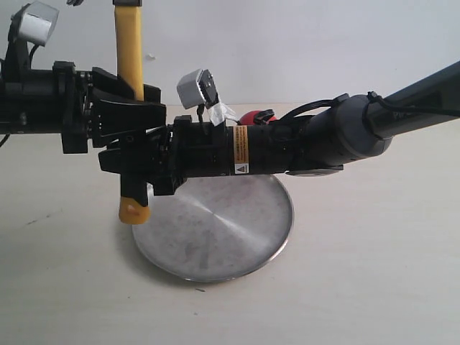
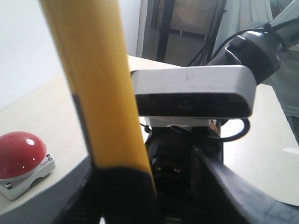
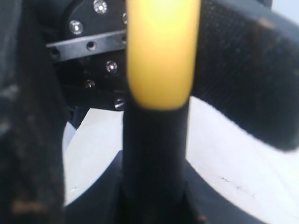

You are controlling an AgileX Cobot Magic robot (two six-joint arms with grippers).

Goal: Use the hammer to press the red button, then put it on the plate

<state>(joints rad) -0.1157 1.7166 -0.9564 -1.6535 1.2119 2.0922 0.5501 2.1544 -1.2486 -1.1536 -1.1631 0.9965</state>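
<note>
Hammer [image 1: 129,50] upright and clear of the bench [image 1: 374,273], head out of sight above, yellow looped end hanging lowest.

Two pincers on the shaft at once. Left pincer [image 1: 129,104] sat where yellow neck meets black handle. Right pincer [image 1: 140,169] had reached across and sat just below it, on the black part. Looked like a handover.

Grip: right pincer closed on the shaft, left still part open and not yet gripping. Both wrist views were blurred and crowded, with dark fingers either side of the handle. The hammer touched nothing else, so I judged that one was clamped on it — the right one.

Plate [image 1: 230,237] lay bare on the bench beneath and just beyond the right pincer; the hammer's lower end hung near its rim, not on it.

Red button [image 2: 21,154] stood beside the plate, on its far side, largely hidden behind the right arm from where I stood.

Progress: nothing showed whether the button had been pressed. Hammer not yet on the plate — that step remained, at least.
</note>
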